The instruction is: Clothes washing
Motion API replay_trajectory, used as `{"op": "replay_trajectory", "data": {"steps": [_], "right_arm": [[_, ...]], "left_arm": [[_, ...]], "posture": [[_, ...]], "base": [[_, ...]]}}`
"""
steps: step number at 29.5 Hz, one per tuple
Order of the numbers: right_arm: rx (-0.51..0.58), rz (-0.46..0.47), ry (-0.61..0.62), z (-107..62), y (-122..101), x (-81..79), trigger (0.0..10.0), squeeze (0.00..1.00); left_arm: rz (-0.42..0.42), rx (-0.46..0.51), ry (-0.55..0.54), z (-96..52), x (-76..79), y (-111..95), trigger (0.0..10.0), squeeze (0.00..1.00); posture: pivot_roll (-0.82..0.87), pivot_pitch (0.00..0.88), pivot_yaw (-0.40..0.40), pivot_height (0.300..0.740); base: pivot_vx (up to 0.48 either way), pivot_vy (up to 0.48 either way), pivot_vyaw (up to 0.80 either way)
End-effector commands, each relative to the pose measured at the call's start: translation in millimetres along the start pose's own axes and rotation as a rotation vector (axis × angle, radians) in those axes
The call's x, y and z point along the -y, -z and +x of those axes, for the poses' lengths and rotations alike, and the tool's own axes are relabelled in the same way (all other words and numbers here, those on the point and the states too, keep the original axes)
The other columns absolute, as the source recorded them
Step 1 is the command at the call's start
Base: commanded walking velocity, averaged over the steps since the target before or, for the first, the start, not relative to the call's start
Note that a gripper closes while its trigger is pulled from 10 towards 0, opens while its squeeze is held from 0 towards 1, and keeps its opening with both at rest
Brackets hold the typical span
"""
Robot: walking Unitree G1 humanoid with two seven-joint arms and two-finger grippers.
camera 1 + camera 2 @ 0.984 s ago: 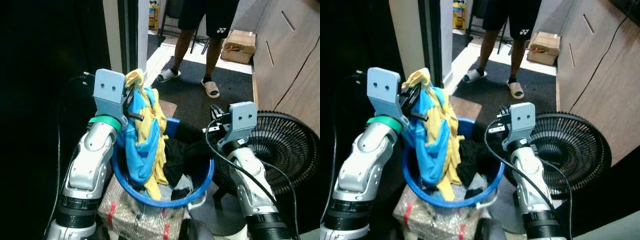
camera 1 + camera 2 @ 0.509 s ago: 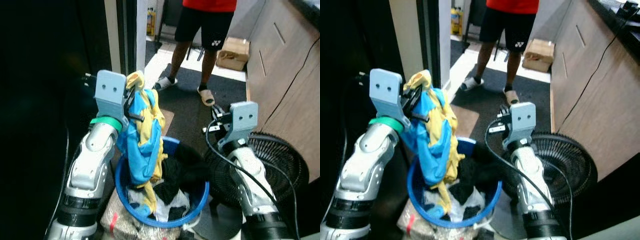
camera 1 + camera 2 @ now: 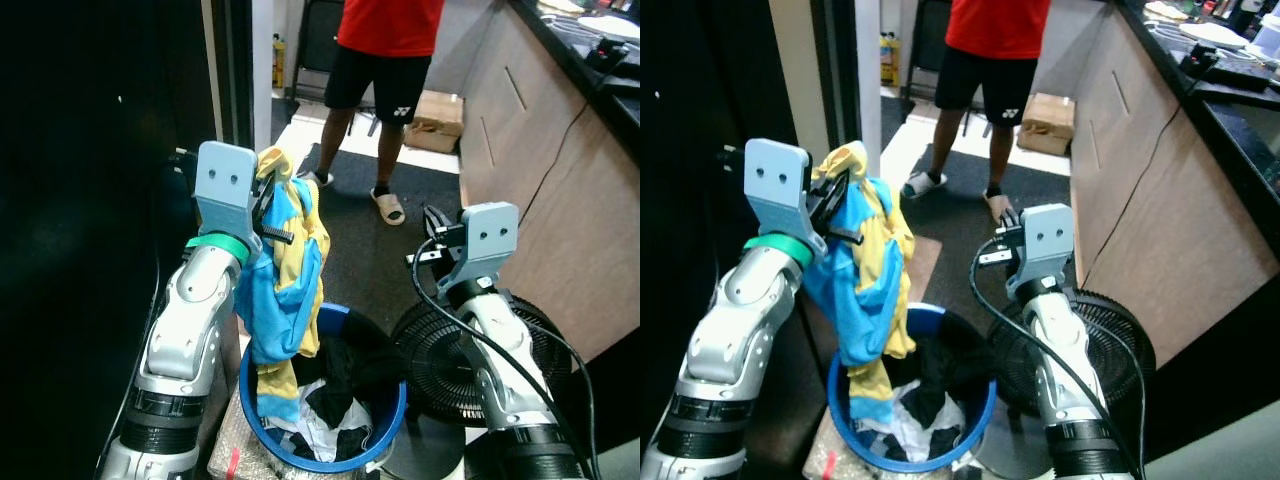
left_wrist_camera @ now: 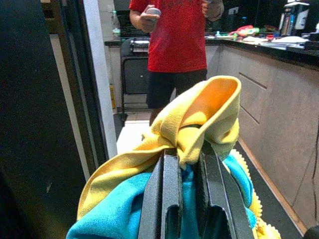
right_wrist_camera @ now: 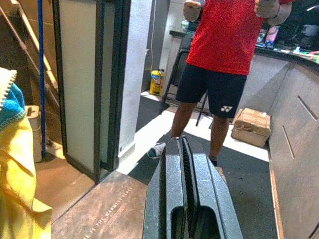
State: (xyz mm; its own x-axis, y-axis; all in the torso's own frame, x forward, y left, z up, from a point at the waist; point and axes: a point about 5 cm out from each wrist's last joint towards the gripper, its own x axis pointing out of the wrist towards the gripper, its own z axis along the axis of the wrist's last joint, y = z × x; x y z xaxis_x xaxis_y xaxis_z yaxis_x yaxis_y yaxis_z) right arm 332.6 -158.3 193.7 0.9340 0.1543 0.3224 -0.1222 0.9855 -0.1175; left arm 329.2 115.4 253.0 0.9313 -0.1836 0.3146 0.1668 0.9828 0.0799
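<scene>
Left claw [image 4: 187, 164] is up at chest height, its 2 fingers pinched tight on a bunched fold of the yellow-and-blue cloth [image 3: 285, 290]. The yellow knot bulges out just past the fingertips, and the rest of the cloth hangs straight down from the claw, its tail dipping into the blue basket [image 3: 385, 420] directly below. More laundry sits in that basket under the claw, dark pieces and something white.

Right claw [image 5: 185, 169] is raised too, off to the other side of the basket and well apart from the cloth, its 2 fingers pressed together on nothing. Below and behind it stands a black fan [image 3: 455, 355]. A person [image 3: 995, 45] in a red shirt stands well beyond both claws, on the dark mat.

Looks like the lift-out step: 1 garment pulled up, but not quite free of the pile. Next move, I'd say, calls for the tail to come clear of the rim so it drags nothing along, then a carry toward the washer, wherever that is; I can't make 1 out here. The pinch seems narrow, so a slip is possible.
</scene>
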Motion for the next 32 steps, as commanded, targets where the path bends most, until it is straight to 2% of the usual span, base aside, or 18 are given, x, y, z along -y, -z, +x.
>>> {"op": "replay_trajectory", "data": {"steps": [1,13,21,28,32], "right_arm": [[-0.014,-0.001,0.010,-0.3,3.1,2.0,10.0,0.00],[-0.026,-0.020,0.034,1.1,4.7,4.0,10.0,0.00],[-0.036,-0.015,0.033,0.6,6.6,4.0,10.0,0.00],[-0.037,-0.010,0.036,0.7,6.8,3.7,10.0,0.00],[-0.039,0.001,0.041,0.8,7.3,3.6,10.0,0.00]], "left_arm": [[0.003,0.028,-0.003,1.6,-0.6,-4.7,10.0,0.00],[0.004,0.020,0.001,2.3,1.3,-2.4,10.0,0.00],[0.001,0.014,0.002,2.5,2.5,-0.9,10.0,0.00],[0.003,0.011,0.001,2.7,1.9,-0.7,10.0,0.00],[0.003,0.011,0.001,2.7,1.8,-0.6,10.0,0.00]], "posture": [[0.07,0.000,-0.043,0.735],[0.07,0.000,-0.042,0.740],[0.07,0.000,-0.040,0.740],[0.07,0.000,-0.038,0.740],[0.07,0.000,-0.038,0.740]], "base": [[0.000,0.000,0.00],[0.000,0.000,0.00],[0.000,0.000,-0.46],[0.000,0.000,0.00],[0.000,0.000,-0.80]]}}
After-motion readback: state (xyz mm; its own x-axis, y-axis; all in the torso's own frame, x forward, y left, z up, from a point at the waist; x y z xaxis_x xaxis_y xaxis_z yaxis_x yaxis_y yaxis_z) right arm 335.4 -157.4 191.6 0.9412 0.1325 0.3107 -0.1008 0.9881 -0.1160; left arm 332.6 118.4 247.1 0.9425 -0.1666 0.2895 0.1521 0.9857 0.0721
